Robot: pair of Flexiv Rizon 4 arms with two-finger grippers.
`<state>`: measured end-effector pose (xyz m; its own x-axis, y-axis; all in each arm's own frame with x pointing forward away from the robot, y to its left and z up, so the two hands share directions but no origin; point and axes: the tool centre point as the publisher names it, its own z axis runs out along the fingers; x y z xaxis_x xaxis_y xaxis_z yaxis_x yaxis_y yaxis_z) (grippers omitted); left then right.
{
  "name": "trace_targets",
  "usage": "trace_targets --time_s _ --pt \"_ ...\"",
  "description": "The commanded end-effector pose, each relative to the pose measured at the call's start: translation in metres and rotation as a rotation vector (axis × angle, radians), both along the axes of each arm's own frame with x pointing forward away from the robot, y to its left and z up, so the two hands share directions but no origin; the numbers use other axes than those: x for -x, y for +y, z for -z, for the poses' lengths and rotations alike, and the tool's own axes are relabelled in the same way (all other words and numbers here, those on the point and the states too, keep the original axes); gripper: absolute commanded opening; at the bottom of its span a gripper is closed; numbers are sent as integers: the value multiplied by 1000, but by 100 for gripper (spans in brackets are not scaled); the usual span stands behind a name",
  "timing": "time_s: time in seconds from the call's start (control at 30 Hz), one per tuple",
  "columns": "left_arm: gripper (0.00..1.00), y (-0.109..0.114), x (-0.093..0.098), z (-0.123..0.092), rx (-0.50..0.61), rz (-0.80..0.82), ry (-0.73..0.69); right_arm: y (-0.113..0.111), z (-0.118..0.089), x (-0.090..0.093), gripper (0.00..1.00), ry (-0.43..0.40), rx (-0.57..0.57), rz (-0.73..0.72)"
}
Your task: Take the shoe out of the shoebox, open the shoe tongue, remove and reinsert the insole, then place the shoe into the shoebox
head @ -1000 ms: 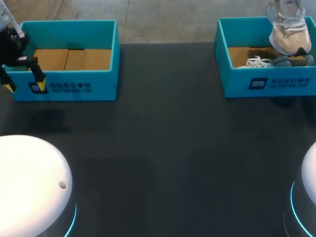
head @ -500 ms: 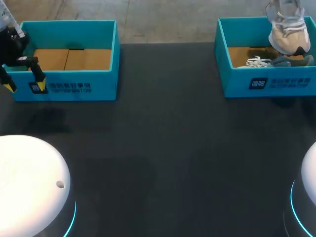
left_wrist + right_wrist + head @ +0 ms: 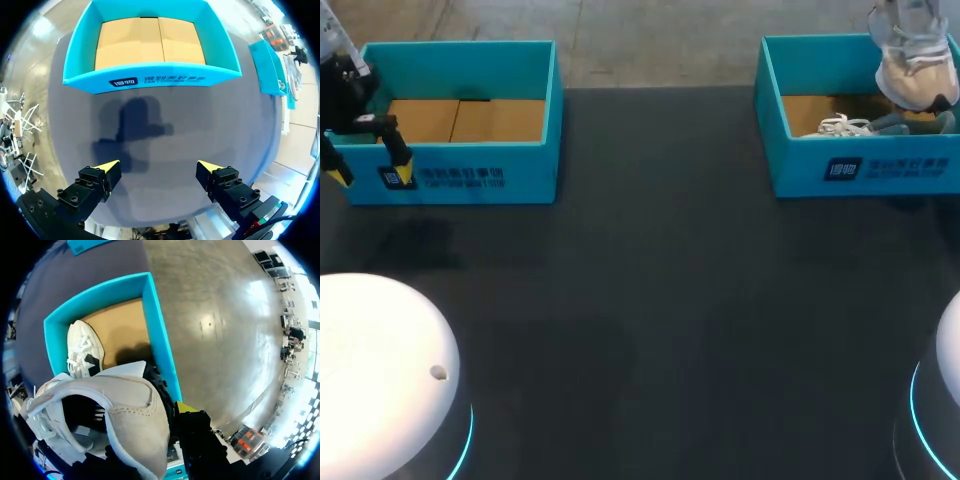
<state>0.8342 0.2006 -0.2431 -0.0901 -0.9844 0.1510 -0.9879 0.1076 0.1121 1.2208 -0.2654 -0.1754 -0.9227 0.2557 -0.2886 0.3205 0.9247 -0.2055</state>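
Right wrist view: beige shoe point(image 3: 135, 425), right fingers point(image 3: 186, 406) clamped on heel, raised over shoebox point(image 3: 156, 330) for removal; left fingers point(image 3: 107, 166) apart, idle.

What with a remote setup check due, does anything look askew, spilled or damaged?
Nothing stands out. The beige suede shoe hangs lifted over the right teal cardboard shoebox, as the task requires; a white laced shoe lies inside it.

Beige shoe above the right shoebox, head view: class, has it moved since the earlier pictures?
Yes. The beige shoe has shifted slightly rightward, nearer the right end of the right shoebox.
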Motion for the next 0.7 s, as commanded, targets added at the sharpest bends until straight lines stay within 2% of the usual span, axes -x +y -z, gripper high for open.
trace_targets --time_s 0.03,0.23,0.4,0.7 --pt "100 0 0 0 -1 0 0 -9 -1 -15 0 34 -4 76" --pt "100 0 0 0 -1 0 0 -33 1 -12 0 50 -68 304" --pt "100 0 0 0 -1 0 0 -55 3 -5 0 31 -137 532" --pt "100 0 0 0 -1 0 0 -78 3 7 0 5 -206 774"
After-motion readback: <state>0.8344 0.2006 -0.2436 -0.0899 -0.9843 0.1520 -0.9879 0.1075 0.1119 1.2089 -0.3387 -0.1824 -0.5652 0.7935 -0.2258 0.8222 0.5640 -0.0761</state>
